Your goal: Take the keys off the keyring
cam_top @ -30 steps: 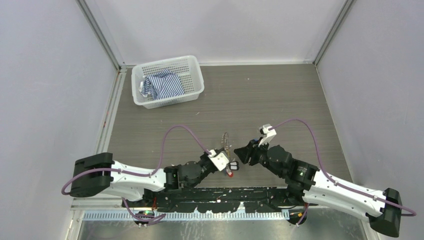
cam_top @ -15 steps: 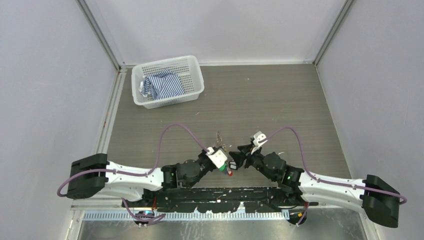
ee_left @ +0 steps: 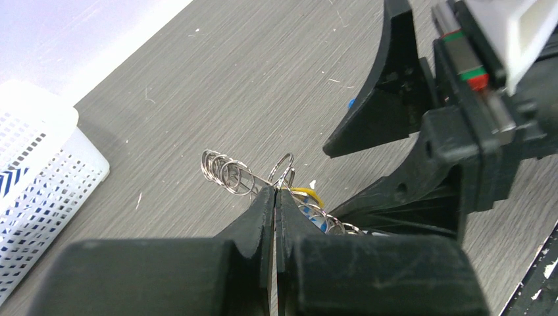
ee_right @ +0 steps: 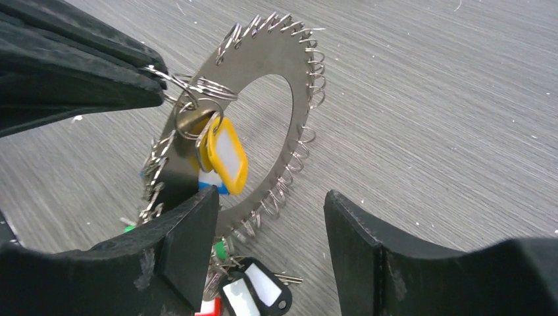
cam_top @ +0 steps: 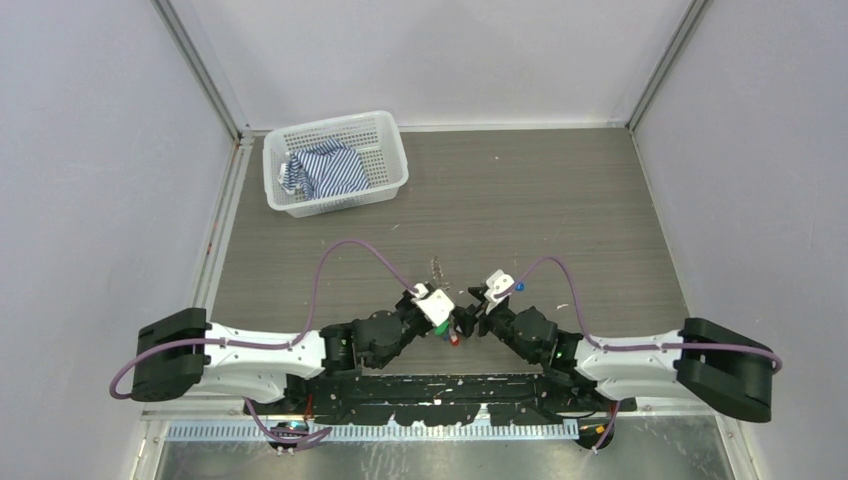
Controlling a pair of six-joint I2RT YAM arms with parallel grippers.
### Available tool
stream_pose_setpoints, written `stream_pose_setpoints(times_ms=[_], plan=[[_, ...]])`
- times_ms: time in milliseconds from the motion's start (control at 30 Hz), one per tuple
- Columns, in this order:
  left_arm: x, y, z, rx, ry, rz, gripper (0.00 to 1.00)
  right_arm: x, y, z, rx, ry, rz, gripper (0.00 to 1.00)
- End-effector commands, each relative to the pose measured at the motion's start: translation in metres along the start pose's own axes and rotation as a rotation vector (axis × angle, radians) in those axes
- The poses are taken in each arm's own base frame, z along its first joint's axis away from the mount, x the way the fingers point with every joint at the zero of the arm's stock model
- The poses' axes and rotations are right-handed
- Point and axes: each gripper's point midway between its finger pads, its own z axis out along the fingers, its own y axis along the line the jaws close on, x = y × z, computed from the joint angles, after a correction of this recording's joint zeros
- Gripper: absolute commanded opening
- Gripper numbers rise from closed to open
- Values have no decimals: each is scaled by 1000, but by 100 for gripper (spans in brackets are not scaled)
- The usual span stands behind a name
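- The keyring (ee_right: 276, 52) is held on edge over the near middle of the table (cam_top: 560, 200), with tagged keys (ee_right: 227, 155) dangling from it.
- The left gripper (ee_left: 273, 194) is clenched on its rim rings.
- The right gripper (ee_right: 270, 197), just to the right, is released, fingers spread.

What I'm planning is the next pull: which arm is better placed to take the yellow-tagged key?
Probably right. The left gripper is shut, holding the flat silvery metal keyring; the right gripper is open, close beside the yellow-tagged key.
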Motion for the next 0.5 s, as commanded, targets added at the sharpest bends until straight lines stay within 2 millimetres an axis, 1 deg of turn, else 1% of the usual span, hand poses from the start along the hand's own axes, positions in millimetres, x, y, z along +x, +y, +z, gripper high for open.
stream_pose_setpoints(times_ms=[0, 167, 300, 400, 467], plan=[[-41, 5, 5, -15, -98, -98, 0, -34, -2, 11, 37, -168, 12, 66], [-40, 6, 9, -29, -73, -97, 0, -32, 0, 18, 34, -222, 27, 66], [-41, 7, 12, -42, -50, -89, 0, -32, 1, 24, 46, -220, 18, 65], [-38, 6, 13, -45, -37, -86, 0, -37, -8, 25, 100, -233, -7, 65], [-36, 5, 14, -49, -27, -87, 0, -43, -11, 22, 111, -250, -10, 64]])
